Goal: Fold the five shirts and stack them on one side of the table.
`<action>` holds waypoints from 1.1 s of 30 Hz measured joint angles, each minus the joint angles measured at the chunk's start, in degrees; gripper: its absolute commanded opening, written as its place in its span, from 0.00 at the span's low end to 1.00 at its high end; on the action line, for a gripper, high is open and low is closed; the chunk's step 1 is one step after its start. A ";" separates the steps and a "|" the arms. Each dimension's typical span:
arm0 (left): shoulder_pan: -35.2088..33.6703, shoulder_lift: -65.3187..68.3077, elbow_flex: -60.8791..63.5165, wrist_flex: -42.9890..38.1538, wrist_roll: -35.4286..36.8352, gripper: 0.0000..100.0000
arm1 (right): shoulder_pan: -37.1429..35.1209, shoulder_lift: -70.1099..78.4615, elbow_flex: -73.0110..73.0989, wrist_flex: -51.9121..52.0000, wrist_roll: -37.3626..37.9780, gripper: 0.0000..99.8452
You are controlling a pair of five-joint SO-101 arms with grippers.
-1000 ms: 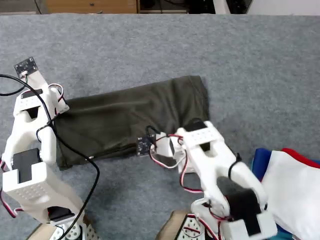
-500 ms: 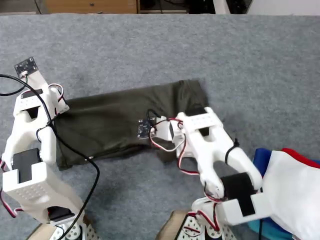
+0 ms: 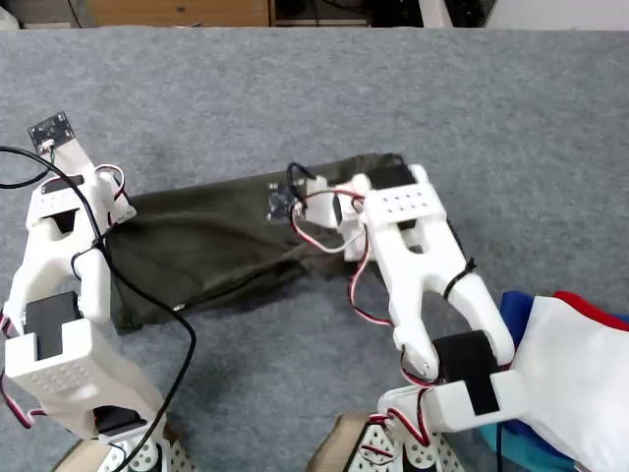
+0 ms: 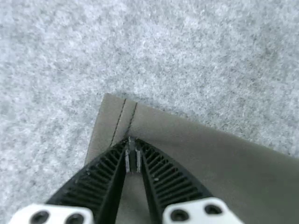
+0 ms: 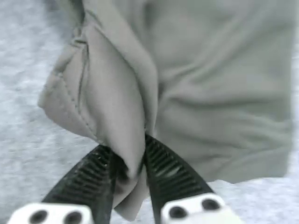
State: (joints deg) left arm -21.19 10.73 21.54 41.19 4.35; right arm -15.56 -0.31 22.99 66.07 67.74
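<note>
- High view: the olive shirt (image 3: pixel 216 236) lies as a long band across the middle of the grey tabletop (image 3: pixel 491 108). The left arm (image 3: pixel 64 246) is at its left end. The right arm (image 3: pixel 423 265) is over its right end, where the cloth is bunched and raised. The stack (image 3: pixel 580 374) of finished shirts sits at the near right edge, just beside the right arm's base.
  - If the raised end is carried across at a slant, the halves would not line up and the fold would come out skewed.
  - A wide swing of that arm's elbow could brush the stack and push its top layer askew.
  - The loose servo wires (image 3: pixel 329 221) hang near the cloth and could catch on it.
- Left wrist view: the left fingers (image 4: pixel 107 172) are pressed together on the shirt's hemmed corner, gripping with their tips alone, right by the double stitching.
  - The bite is shallow, so a firm pull from the other end could slip the hem free.
  - The same pull could instead drag this end across the tabletop, and the anchor for the fold would be lost.
- Right wrist view: the right fingers (image 5: pixel 163 168) are clamped on a thick, drooping fold of several layers, with a loose lobe sagging to one side.
  - An inner layer could slide out mid-carry.
  - The sagging lobe could land tucked under, leaving a lumpy crease that stacks badly.
</note>
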 measured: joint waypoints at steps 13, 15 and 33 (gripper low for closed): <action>0.00 0.00 0.00 0.00 0.00 0.02 | -0.70 15.03 -15.47 0.00 8.44 0.06; 0.00 0.00 0.00 0.00 0.00 0.02 | -0.70 16.00 -17.23 0.00 8.79 0.12; 0.00 0.00 0.00 0.00 0.00 0.02 | -0.53 17.14 -23.74 -7.47 5.10 0.17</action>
State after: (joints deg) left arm -21.19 10.73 21.54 41.19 4.35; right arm -16.09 16.84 -0.75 58.59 72.84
